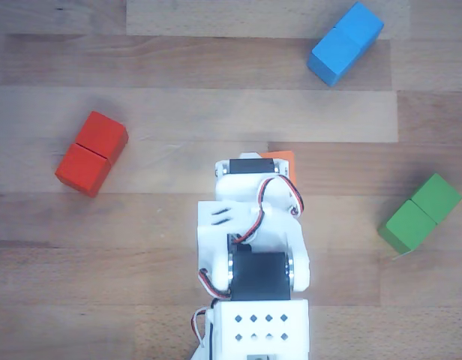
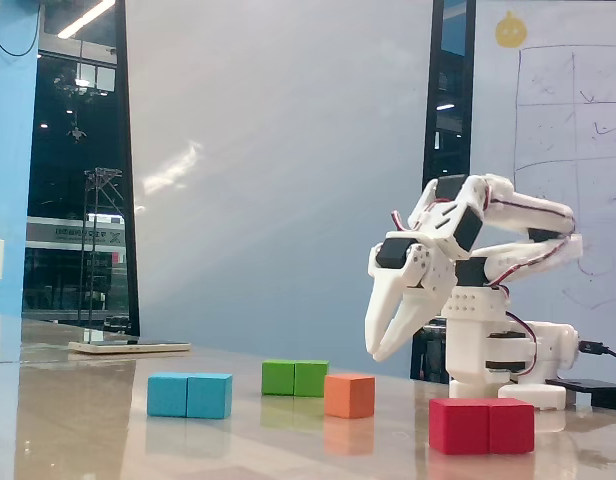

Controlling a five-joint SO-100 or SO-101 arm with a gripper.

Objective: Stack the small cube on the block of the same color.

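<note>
Fixed view: the white two-finger gripper [image 2: 378,352] hangs above the table with its fingers closed, empty, up and to the right of the small orange wooden cube [image 2: 349,395]; that cube sits on the wooden table [image 2: 88,420] between the green double block [image 2: 294,378] and the red double block [image 2: 481,425]; the blue double block [image 2: 189,395] lies farther left.

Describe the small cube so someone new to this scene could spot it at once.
In the fixed view, start at the white arm on the right of the table. Below and left of its end effector sits the orange cube, between the green block and the red block. It alone is single; the others are doubles.
</note>
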